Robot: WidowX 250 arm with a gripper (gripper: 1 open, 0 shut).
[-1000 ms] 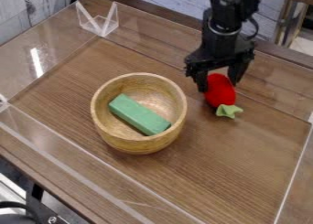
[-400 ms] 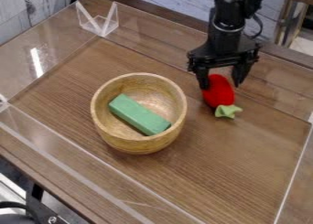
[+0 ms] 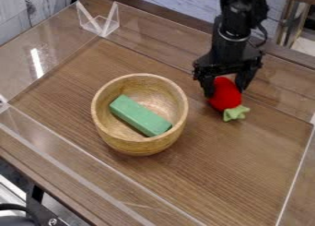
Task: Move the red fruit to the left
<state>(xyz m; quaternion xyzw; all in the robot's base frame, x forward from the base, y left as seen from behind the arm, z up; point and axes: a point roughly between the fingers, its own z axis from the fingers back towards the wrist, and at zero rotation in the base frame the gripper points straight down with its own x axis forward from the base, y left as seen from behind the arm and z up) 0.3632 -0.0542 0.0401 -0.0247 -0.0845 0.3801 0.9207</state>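
Note:
The red fruit (image 3: 224, 96) is a small strawberry toy lying on the wooden table, its light green cap (image 3: 235, 112) pointing toward the front. My gripper (image 3: 227, 83) points straight down right over it, open, with one black finger on each side of the fruit's upper part. The fingers hide part of the fruit, and whether they touch it does not show.
A wooden bowl (image 3: 118, 134) holding a green rectangular block (image 3: 139, 115) sits left of the fruit, in the middle of the table. Clear plastic walls (image 3: 294, 179) fence the table. A clear stand (image 3: 98, 20) is at the back left.
The gripper has shifted slightly right and lower around the fruit. The fruit looks a touch further right, too. The jaws stay open.

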